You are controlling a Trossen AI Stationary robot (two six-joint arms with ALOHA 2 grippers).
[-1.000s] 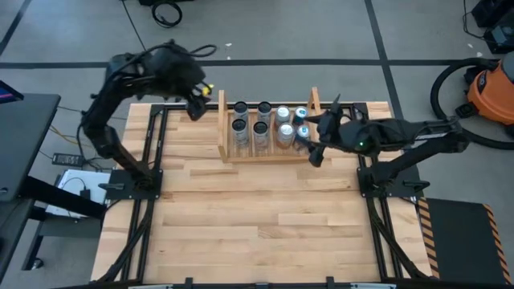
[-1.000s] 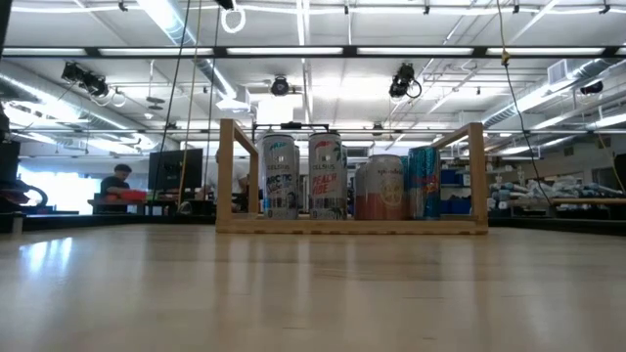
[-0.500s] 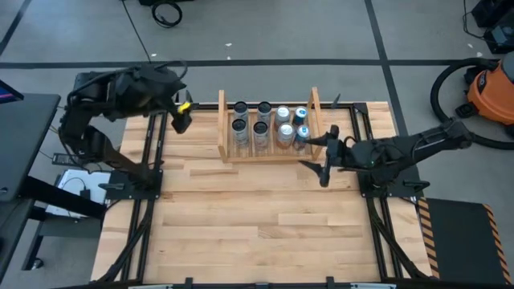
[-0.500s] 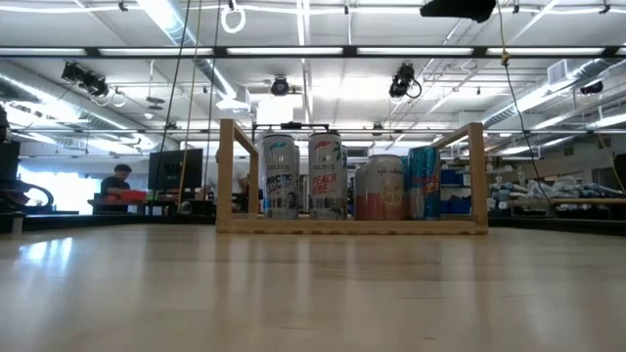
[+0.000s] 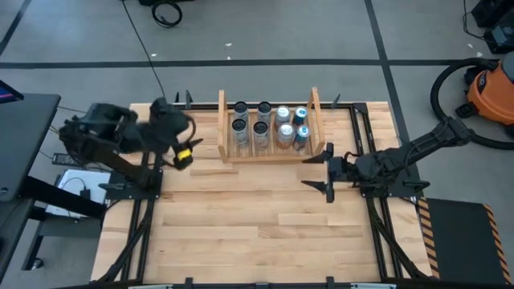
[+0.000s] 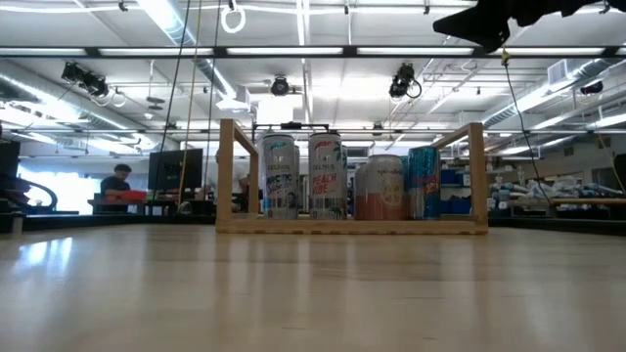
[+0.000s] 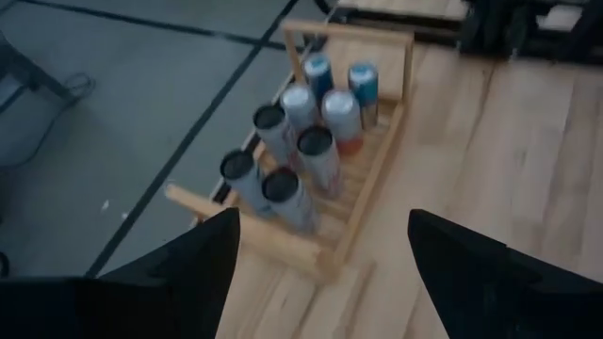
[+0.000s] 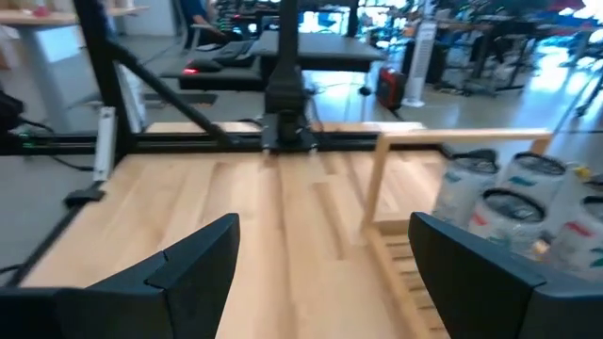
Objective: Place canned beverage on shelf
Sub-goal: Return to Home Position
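8 cans (image 5: 260, 128) in shelf (image 5: 222, 122); L gripper (image 5: 185, 152) at its 8, R gripper (image 5: 323, 170) at 4, both jaws wide apart, empty.

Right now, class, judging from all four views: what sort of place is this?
Probably a robotics lab in a large open workshop hall: exposed ceiling with long strip lights, a grey floor with an orange shop vacuum beside the wooden table, and a person at distant workstations.

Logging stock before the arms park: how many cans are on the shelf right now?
8 cans, all in the shelf: four along its far row and four along its near row. The high view shows every top, so none looks hidden.
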